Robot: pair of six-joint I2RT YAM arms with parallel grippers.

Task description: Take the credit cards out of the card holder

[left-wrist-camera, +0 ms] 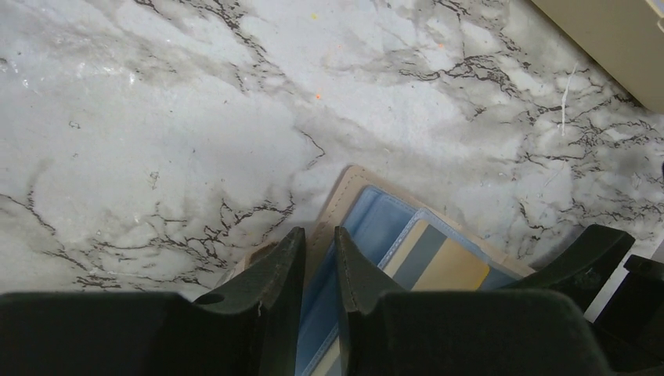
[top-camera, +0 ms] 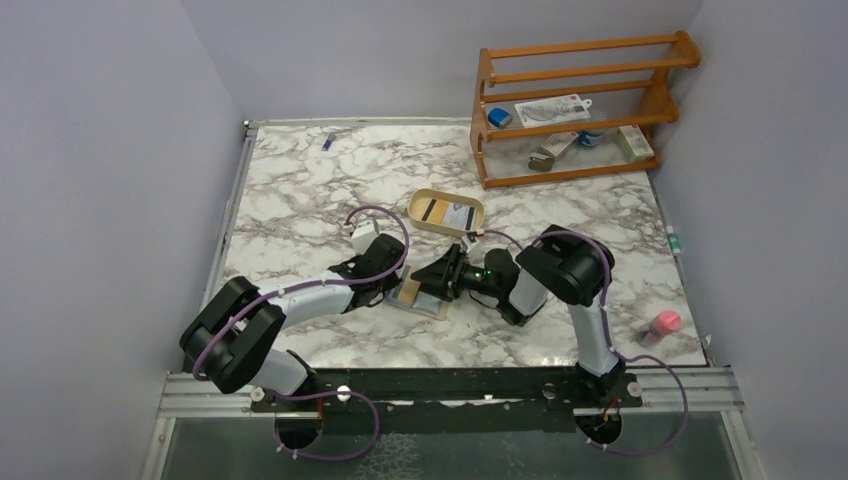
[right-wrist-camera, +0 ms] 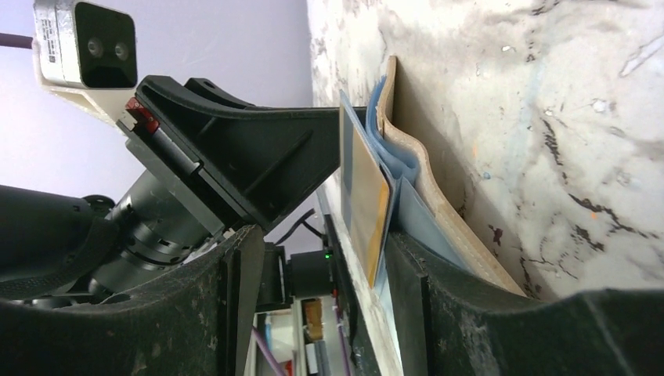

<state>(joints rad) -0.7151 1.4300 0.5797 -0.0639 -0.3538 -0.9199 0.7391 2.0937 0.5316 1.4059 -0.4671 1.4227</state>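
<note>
My left hand is nearly closed, pinching the tan edge of the card holder, which lies open mid-tabletop, toward the near edge. My right hand holds nothing, its jaws apart astride the credit cards. The cards jut from their pocket edge-on into that gap, so the right hand looks best placed to pull.

The top external camera sits high behind the arm bases and looks down over the whole marble table. The left wrist camera looks closely past the left gripper at the card holder just ahead of its fingertips. The right wrist camera, rolled sideways, sees the card holder edge-on beside the right gripper. All three views share the card holder.
</note>
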